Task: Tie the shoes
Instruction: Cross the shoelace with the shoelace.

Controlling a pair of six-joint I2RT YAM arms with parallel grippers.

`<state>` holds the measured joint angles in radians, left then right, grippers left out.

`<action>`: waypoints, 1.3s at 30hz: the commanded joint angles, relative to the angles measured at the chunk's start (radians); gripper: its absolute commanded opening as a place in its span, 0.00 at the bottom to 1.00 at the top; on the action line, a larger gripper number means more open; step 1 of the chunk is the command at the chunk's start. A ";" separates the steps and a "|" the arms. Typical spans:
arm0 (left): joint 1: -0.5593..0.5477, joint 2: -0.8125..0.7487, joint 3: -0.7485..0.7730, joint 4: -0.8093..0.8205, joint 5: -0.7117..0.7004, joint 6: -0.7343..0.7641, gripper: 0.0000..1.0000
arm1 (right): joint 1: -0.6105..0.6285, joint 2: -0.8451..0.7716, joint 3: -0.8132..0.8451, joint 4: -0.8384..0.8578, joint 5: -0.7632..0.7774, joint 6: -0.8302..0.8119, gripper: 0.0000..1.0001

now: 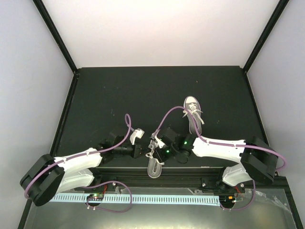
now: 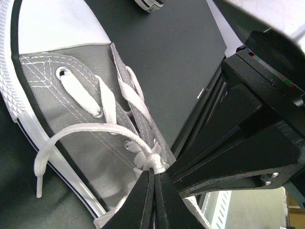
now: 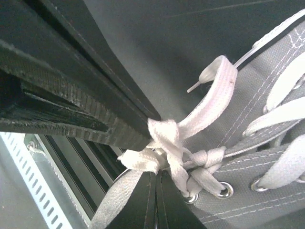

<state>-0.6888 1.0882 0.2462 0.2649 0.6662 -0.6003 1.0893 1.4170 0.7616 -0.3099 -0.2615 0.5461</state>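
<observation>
Two shoes lie on the table [image 1: 105, 95]: the near shoe [image 1: 155, 168] at the table's front edge, the far shoe [image 1: 191, 105] toward its middle. My left gripper [image 2: 153, 172] and right gripper [image 3: 156, 175] each pinch the knotted laces [image 3: 164, 143] of the near shoe.

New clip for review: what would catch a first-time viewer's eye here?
The left fingers and right fingers meet, pinched shut on the white lace knot of the near shoe, at the front of the table. The second shoe sits alone farther back, right of centre, laces trailing.
</observation>
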 commanded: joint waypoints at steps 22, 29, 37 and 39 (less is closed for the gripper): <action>-0.003 -0.075 0.010 -0.067 -0.043 0.006 0.01 | 0.009 0.049 0.036 0.051 0.225 0.118 0.02; -0.005 -0.090 0.011 -0.127 -0.050 0.010 0.02 | 0.009 0.055 0.033 0.042 0.274 0.144 0.02; -0.006 -0.084 -0.001 -0.138 -0.036 0.002 0.02 | 0.009 0.078 0.039 0.028 0.293 0.158 0.02; -0.008 -0.103 -0.009 -0.140 -0.057 -0.006 0.02 | 0.009 0.079 0.039 0.022 0.303 0.161 0.02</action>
<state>-0.6895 1.0142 0.2440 0.1474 0.6205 -0.5957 1.1061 1.4769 0.7910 -0.2504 -0.0734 0.6884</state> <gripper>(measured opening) 0.016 0.025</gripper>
